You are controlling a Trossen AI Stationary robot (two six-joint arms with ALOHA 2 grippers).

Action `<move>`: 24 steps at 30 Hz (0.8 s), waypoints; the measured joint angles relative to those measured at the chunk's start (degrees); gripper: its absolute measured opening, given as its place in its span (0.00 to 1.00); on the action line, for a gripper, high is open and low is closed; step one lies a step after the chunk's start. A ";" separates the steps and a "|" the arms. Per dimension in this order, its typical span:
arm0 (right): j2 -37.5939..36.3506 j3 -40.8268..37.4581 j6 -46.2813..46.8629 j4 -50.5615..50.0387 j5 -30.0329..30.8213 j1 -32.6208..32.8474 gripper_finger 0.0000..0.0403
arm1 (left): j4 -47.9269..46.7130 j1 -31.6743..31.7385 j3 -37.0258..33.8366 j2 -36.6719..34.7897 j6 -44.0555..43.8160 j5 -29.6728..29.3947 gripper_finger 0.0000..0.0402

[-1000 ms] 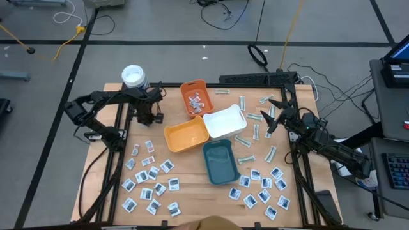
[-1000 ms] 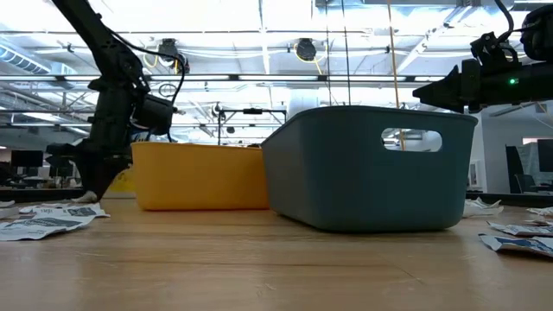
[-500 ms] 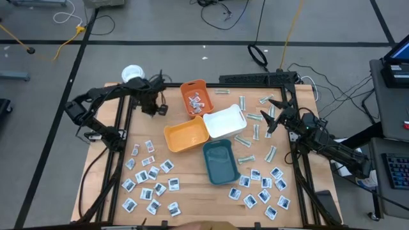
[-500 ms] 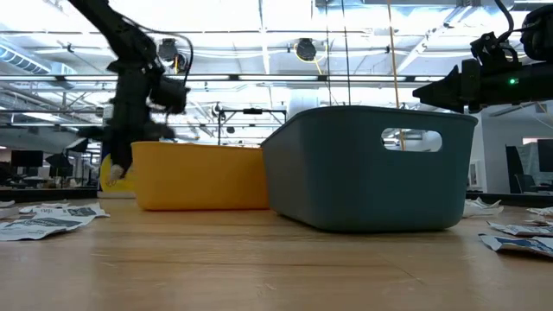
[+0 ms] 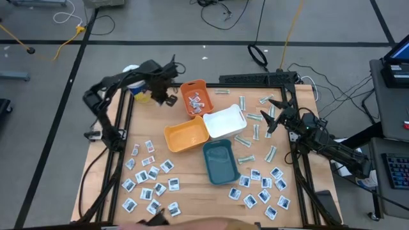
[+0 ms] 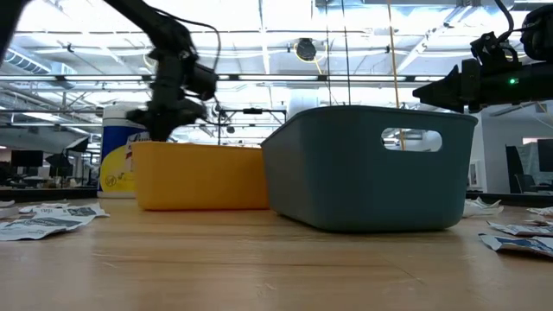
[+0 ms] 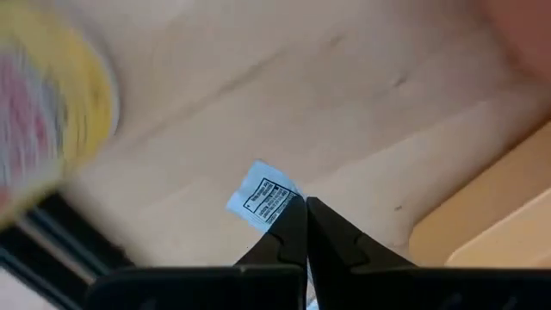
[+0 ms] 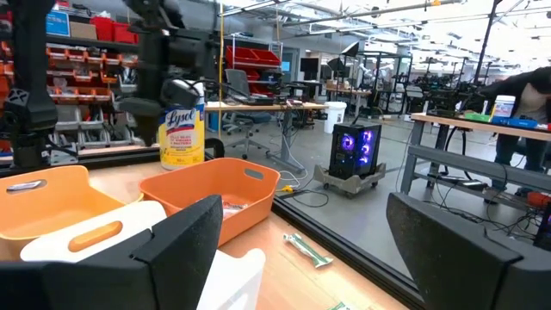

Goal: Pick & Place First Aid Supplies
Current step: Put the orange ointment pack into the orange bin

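Left end effector (image 7: 306,207) clamped on white sachet (image 7: 265,197) (small black print), Lysol canister (image 8: 182,131) behind

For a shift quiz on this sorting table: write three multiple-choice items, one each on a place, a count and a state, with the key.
1. Where does the left gripper hang?
A. over the teal tray
B. between the canister and the far orange tray
C. over the white tray

2. How many trays stand on the table?
A. two
B. four
C. six

3. The left gripper is:
A. shut on a white sachet
B. open, empty
C. holding the canister

Key: 1 B, the high view places it there. 2 B, two orange, one white, one teal. 3 A, its wrist view shows the fingers pinching the sachet.
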 joint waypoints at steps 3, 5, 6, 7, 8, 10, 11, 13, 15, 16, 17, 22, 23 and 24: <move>-0.02 0.00 0.00 0.00 0.00 0.01 0.80 | -1.43 -1.10 7.21 5.30 3.25 2.17 0.00; -0.02 0.00 0.02 0.00 0.00 0.00 0.80 | -2.14 -2.02 12.20 8.76 4.98 3.74 0.00; -0.02 0.00 0.00 0.00 0.00 0.00 0.80 | -2.15 -2.56 14.57 10.24 5.79 4.35 0.00; -0.02 0.00 0.02 0.00 0.00 0.00 0.80 | -2.50 -3.16 16.96 11.78 6.50 4.98 0.00; -0.02 0.00 0.02 0.00 0.00 0.00 0.80 | -2.93 -3.73 19.42 13.19 7.27 5.52 0.00; -0.02 0.00 0.01 0.00 0.00 0.02 0.80 | -3.77 -4.95 23.87 15.64 8.68 6.00 0.00; -0.02 0.00 0.01 0.00 0.00 0.01 0.80 | -4.11 -5.48 26.07 16.72 9.28 6.03 0.00; -0.01 0.00 0.01 0.00 0.00 0.01 0.80 | -4.72 -6.31 30.16 18.55 10.56 6.07 0.00; -0.02 0.00 0.01 0.00 0.00 0.01 0.80 | -5.03 -7.15 33.58 20.21 11.99 6.08 0.00; -0.01 0.00 0.01 0.00 0.00 0.01 0.80 | -5.01 -7.48 34.93 20.99 12.58 6.07 0.00; 0.00 0.00 0.01 0.00 0.00 0.01 0.80 | -4.96 -7.79 36.03 21.76 13.15 6.05 0.00; -0.02 0.00 0.00 0.00 0.00 0.00 0.80 | -3.31 -8.26 37.48 25.65 13.80 6.01 0.00; -0.01 0.00 0.02 0.00 0.00 0.00 0.80 | -3.02 -8.38 37.48 26.38 13.73 5.95 0.01; -0.01 0.00 0.01 0.00 0.01 0.02 0.80 | -2.54 -8.40 37.48 27.07 13.38 5.89 0.02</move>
